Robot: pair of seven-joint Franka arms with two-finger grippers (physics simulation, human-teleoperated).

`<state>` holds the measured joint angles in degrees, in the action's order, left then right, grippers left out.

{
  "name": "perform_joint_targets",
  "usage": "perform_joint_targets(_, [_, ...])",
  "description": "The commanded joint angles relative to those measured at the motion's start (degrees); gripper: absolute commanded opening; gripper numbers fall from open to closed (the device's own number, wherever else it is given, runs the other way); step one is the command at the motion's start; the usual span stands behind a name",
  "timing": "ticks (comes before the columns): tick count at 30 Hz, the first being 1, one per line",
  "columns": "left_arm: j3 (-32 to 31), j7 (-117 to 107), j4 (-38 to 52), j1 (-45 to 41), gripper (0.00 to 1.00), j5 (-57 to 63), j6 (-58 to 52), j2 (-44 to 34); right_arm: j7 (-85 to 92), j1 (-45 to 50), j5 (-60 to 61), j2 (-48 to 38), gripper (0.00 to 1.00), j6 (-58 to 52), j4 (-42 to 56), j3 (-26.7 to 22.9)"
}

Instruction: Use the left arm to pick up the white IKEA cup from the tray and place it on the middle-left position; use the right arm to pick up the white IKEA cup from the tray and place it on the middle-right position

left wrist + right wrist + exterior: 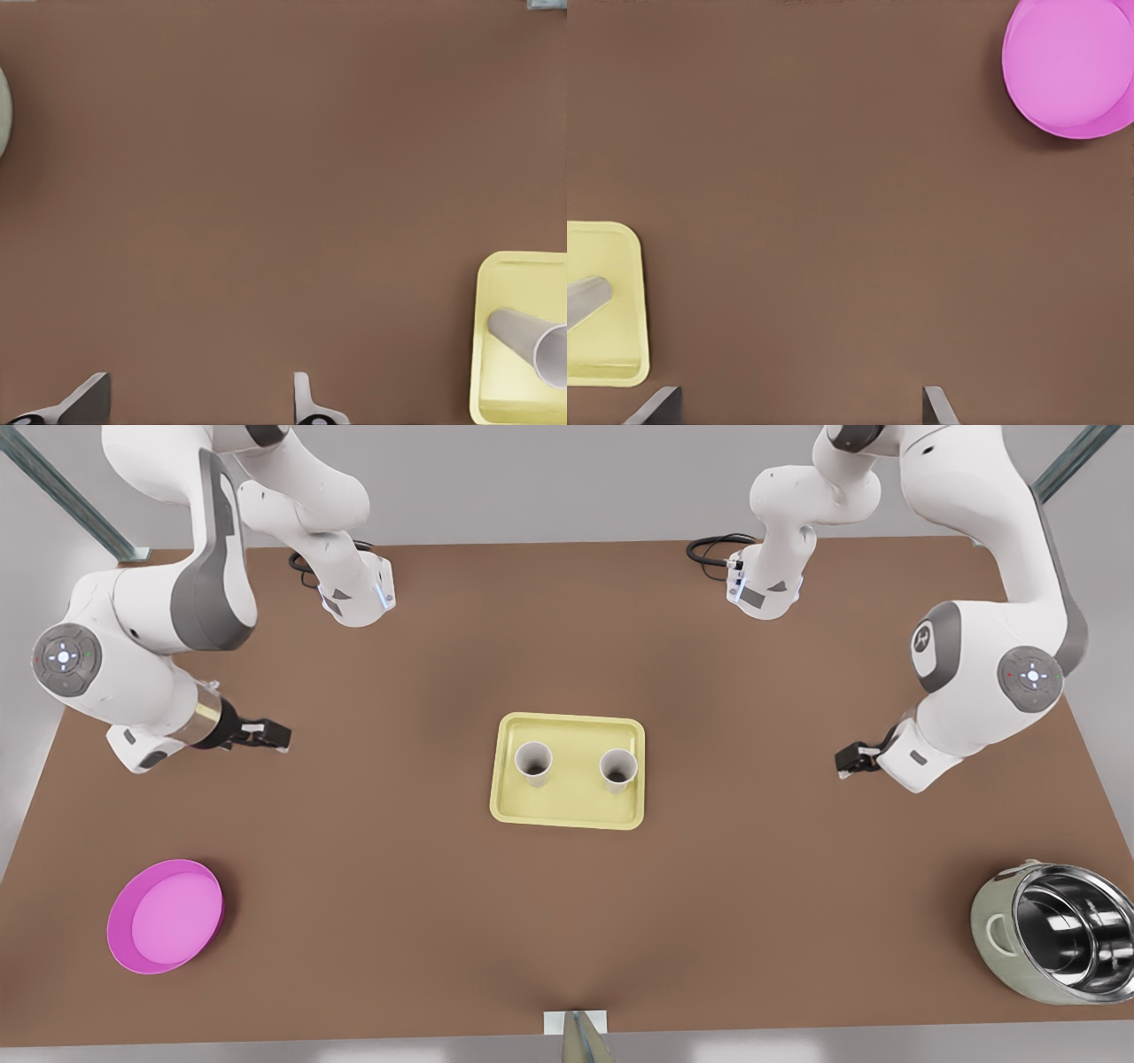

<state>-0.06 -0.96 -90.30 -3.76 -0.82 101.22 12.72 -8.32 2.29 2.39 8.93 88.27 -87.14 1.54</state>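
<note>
On tray (pixel 567 808), mid-table: cup (pixel 533 763), 2nd cup (pixel 618 770), upright, apart. Left gripper (pixel 843 761), right gripper (pixel 280 737) well off tray, spread wide, empty. Cups likely light, rigid, slick; pinch wall at rim.

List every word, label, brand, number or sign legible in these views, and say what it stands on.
No readable text.
Left arm's elbow cap: a small dark emblem, too small to read.
Two white cups on the tray: no brand visible.
Magenta bowl and steel pot: blank.
Left gripper and right gripper, open, out to either side of the tray: no markings.
</note>
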Motion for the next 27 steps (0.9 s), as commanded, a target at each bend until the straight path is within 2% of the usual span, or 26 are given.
perform_joint_targets(1, [-0.03,0.43,0.03,-0.01,1.00,0.12,3.02,0.02,2.34,-1.06,-0.02,0.04,1.00,0.85,0.04,-0.04])
perform_joint_targets(5, [-0.03,-0.10,-0.32,-0.37,1.00,0.03,2.32,0.20,1.38,2.97,-0.37,2.93,1.00,2.26,0.21,0.48])
perform_joint_targets(10, [-0.91,0.08,-0.32,-0.19,1.00,0.56,2.32,0.02,-7.66,18.97,0.24,14.09,1.00,14.90,0.91,0.57])
perform_joint_targets(12, [-0.91,0.17,-0.23,0.07,1.00,0.47,2.49,0.37,-18.22,23.90,0.16,17.97,1.00,18.17,2.85,1.19])
perform_joint_targets(14, [-0.82,0.08,-0.23,0.07,1.00,0.56,2.49,0.29,-22.27,28.20,1.56,18.76,1.00,22.38,2.41,1.89])
perform_joint_targets(16, [-0.82,0.08,-0.32,0.07,1.00,0.47,2.58,0.37,-22.35,29.61,2.88,20.95,1.00,27.04,0.13,2.15])
perform_joint_targets(18, [-0.82,0.08,-0.32,0.07,1.00,0.47,2.76,0.55,-22.27,30.40,9.38,20.78,1.00,29.41,-4.00,2.42])
perform_joint_targets(22, [-0.82,-0.01,-0.50,0.07,1.00,0.38,2.85,0.73,-22.27,33.30,8.59,19.81,1.00,40.57,-14.73,2.59])
perform_joint_targets(27, [-0.82,-0.01,-0.50,0.07,1.00,0.38,2.58,0.46,-22.79,34.10,8.59,19.55,1.00,42.25,-15.69,2.51])
